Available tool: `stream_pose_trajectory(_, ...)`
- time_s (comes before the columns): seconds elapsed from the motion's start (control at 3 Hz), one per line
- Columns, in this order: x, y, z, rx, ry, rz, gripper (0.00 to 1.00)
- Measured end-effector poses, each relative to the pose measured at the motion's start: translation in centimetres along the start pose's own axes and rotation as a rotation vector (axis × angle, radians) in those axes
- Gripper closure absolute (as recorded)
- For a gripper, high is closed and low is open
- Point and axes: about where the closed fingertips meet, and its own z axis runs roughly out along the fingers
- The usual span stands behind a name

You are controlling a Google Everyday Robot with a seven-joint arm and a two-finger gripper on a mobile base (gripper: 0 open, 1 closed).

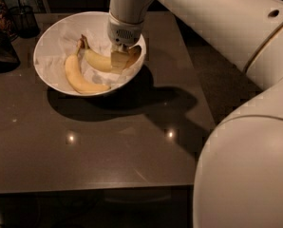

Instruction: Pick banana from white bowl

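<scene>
The white bowl, lined with crumpled white paper, stands at the back left of the dark table. Two bananas lie in it. The banana is the shorter, curved one with a brownish stem, lying across the middle of the bowl. A longer, paler banana lies to its left along the front wall. My gripper points straight down into the right side of the bowl and grips the banana around its middle, hiding part of it. The banana still rests in the bowl.
A dark wire-mesh cup stands behind the bowl at the left, with dark objects at the left edge. The table's front edge runs low across the view. My large white arm fills the right side.
</scene>
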Motion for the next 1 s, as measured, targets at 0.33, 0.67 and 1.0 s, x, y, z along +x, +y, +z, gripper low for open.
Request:
stream_pose_trajectory(0.33, -0.4, 2.0, -1.5, 0.020, -0.024, -0.013, 1.00)
stream_pose_trajectory(0.67, -0.8, 5.5, -3.5, 0.046, -0.063, -0.022, 1.00)
stream_pose_trajectory(1.0, -1.0, 8.3, -4.7, 0.063, -0.095, -0.022, 1.00)
